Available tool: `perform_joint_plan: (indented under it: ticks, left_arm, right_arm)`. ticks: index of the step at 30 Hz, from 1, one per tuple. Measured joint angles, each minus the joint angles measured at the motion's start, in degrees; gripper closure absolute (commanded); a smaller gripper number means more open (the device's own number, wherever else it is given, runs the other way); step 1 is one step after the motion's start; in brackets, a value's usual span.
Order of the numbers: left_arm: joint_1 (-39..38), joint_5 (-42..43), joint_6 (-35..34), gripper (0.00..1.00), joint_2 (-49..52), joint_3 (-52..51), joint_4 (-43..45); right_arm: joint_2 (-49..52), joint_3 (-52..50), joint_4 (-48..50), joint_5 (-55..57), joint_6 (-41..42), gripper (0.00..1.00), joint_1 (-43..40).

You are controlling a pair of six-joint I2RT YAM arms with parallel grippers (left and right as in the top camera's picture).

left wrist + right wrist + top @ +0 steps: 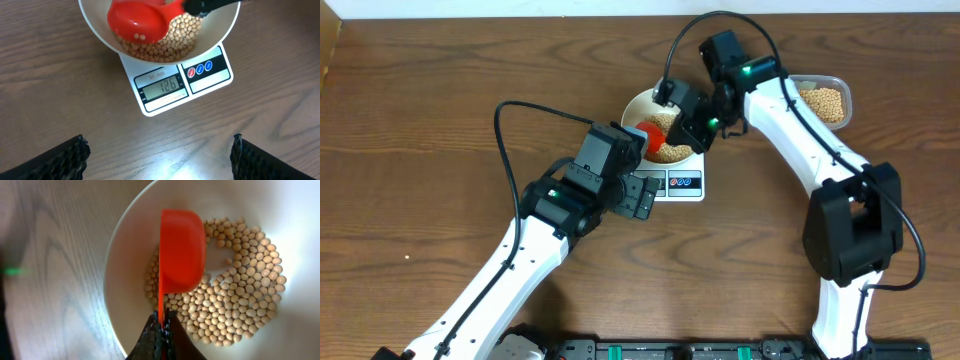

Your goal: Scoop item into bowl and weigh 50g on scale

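The white bowl [638,108] sits on the white scale [682,185] and holds many tan beans [670,152]. In the left wrist view the scale [170,92] shows 126 on its display, with the bowl [222,31] and beans [172,42] above it. My right gripper [692,128] is shut on the handle of a red scoop [651,134], held tilted over the beans in the bowl; the right wrist view shows the gripper [161,330], scoop [181,250], beans [240,305] and bowl [127,250]. My left gripper [160,155] is open and empty above the table in front of the scale.
A clear plastic container [841,86] with more beans [823,102] stands at the back right, behind the right arm. The left arm [560,200] lies just left of the scale. The wooden table [420,120] extends to the left.
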Motion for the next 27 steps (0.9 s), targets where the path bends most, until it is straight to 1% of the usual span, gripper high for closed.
perform_joint_plan:
  ticks: [13, 20, 22, 27]
  left_arm:
    - [0.0, 0.0, 0.0, 0.07, 0.0, 0.0, 0.0]
    - [0.0, 0.0, 0.0, 0.08, 0.0, 0.0, 0.0]
    - [0.0, 0.0, 0.0, 0.08, 0.0, 0.0, 0.0]
    - [0.0, 0.0, 0.0, 0.08, 0.0, 0.0, 0.0]
  right_arm:
    - [0.0, 0.6, -4.2, -11.8, 0.0, 0.99, -6.6]
    - [0.0, 3.1, -6.7, -18.3, 0.0, 0.99, -10.9]
    - [0.0, 4.6, -8.6, -19.9, 0.1, 0.99, -12.5]
    - [0.0, 10.5, -17.5, -21.9, -0.1, 0.99, -16.9]
